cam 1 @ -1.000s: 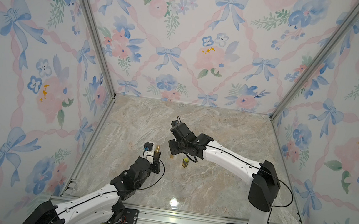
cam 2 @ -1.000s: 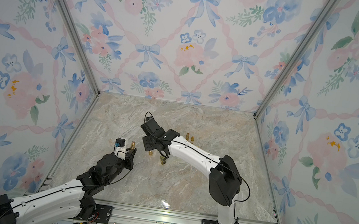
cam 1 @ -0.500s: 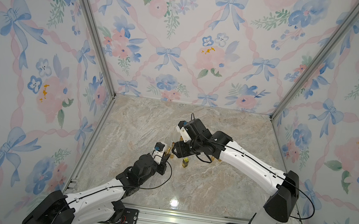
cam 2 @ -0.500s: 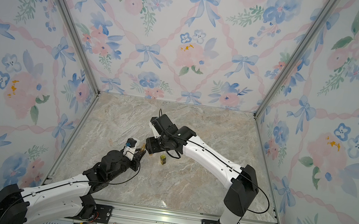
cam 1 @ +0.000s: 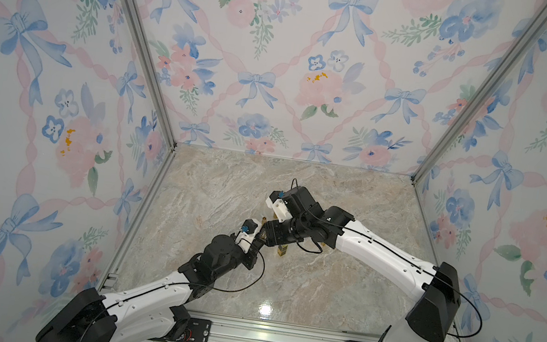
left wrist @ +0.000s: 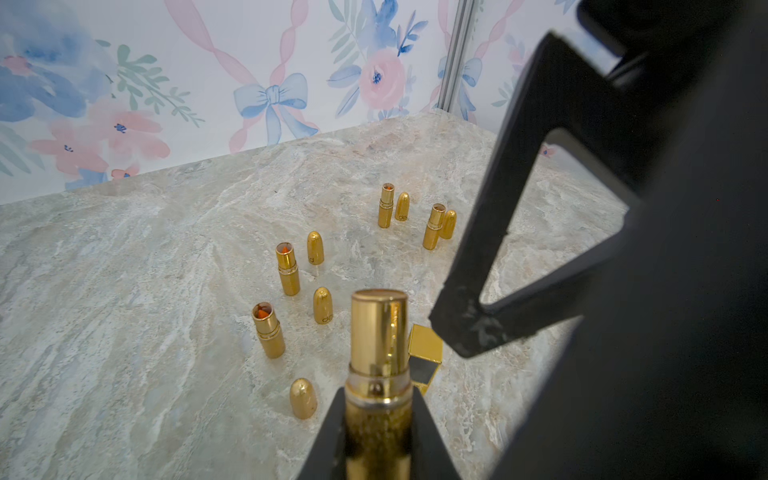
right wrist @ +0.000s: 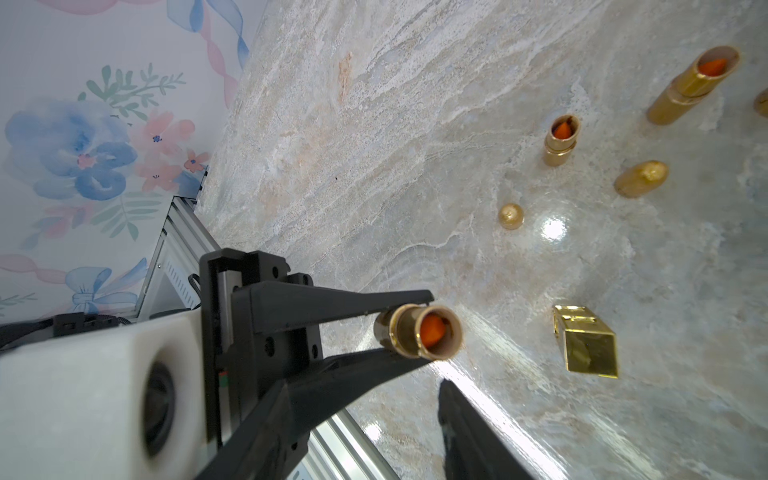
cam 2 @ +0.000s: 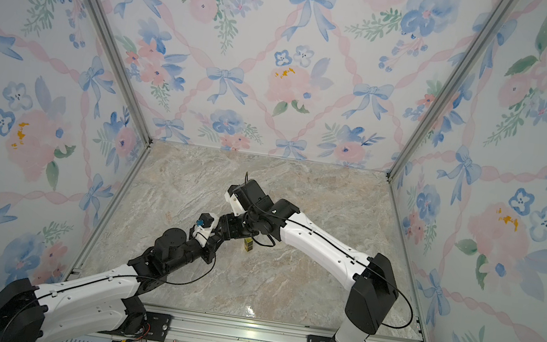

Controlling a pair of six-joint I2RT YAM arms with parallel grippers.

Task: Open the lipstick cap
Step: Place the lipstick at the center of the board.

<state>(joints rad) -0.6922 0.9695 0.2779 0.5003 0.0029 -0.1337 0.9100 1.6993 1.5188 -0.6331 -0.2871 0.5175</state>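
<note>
My left gripper (left wrist: 378, 390) is shut on the lower body of a round gold lipstick (left wrist: 378, 332) and holds it above the marble floor. The tube has no cap on it, and its orange stick shows in the open end of the lipstick (right wrist: 419, 334). My right gripper (right wrist: 374, 405) is open with nothing between its fingers, and it sits right at the tube's open end. One of its black fingers (left wrist: 478, 328) hangs just beside the tube without touching it. In both top views the left gripper (cam 1: 258, 239) and the right gripper (cam 1: 270, 231) meet tip to tip.
Several open gold lipsticks (left wrist: 268, 330) stand on the floor (left wrist: 124, 311), with several bullet-shaped gold caps (left wrist: 303, 398) beside them. A square gold lipstick (left wrist: 424, 353) (cam 1: 282, 250) stands just under the grippers. Flowered walls close off the left, back and right.
My left gripper has carried the lipstick to the right. The right arm has swung round from above the standing lipsticks, and its jaws, a little wider, now face the tube's open end.
</note>
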